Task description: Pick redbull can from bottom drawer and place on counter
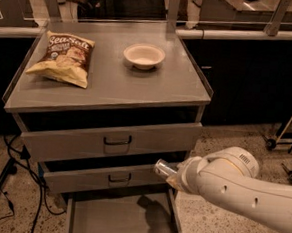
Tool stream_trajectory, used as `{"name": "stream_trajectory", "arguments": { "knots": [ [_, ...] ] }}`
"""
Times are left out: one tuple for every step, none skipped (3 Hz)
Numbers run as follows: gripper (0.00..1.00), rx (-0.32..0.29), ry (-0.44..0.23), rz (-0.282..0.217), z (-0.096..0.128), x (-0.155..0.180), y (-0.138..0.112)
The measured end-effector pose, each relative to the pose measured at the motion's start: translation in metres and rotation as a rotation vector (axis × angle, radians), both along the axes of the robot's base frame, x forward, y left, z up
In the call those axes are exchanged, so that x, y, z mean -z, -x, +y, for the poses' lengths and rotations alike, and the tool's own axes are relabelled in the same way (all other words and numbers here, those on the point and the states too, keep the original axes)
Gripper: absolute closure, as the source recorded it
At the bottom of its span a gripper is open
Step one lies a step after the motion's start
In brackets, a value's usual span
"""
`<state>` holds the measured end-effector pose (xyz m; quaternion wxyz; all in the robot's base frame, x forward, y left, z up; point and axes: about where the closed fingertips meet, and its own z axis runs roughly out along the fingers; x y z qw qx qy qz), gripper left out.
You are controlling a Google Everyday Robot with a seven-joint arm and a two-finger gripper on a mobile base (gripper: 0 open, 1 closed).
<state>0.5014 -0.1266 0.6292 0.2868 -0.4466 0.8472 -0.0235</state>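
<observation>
The redbull can (163, 168) is a small silvery cylinder held in the air at the right end of the middle drawer front, above the open bottom drawer (119, 218). My gripper (170, 174) is at the tip of the white arm coming in from the lower right, shut on the can. The arm's bulk hides most of the gripper. The bottom drawer is pulled out and its flat grey floor shows only the arm's shadow. The counter (113, 88) is the grey cabinet top above, well higher than the can.
A chips bag (65, 57) lies on the counter's left and a pale bowl (144, 55) at its back middle. The top drawer (115, 141) and middle drawer (106, 178) stand slightly ajar. Cables (11, 179) trail on the floor at the left; a wheeled cart base (289, 143) stands at the right.
</observation>
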Motion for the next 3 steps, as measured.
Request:
{"name": "stream_trajectory", "arguments": {
  "knots": [
    [1.00,-0.003,0.006,-0.001,0.001,-0.007,0.000],
    [1.00,0.009,0.030,-0.041,-0.008,-0.035,0.001],
    [1.00,0.024,0.060,-0.104,-0.017,-0.076,0.002]
  ]
}}
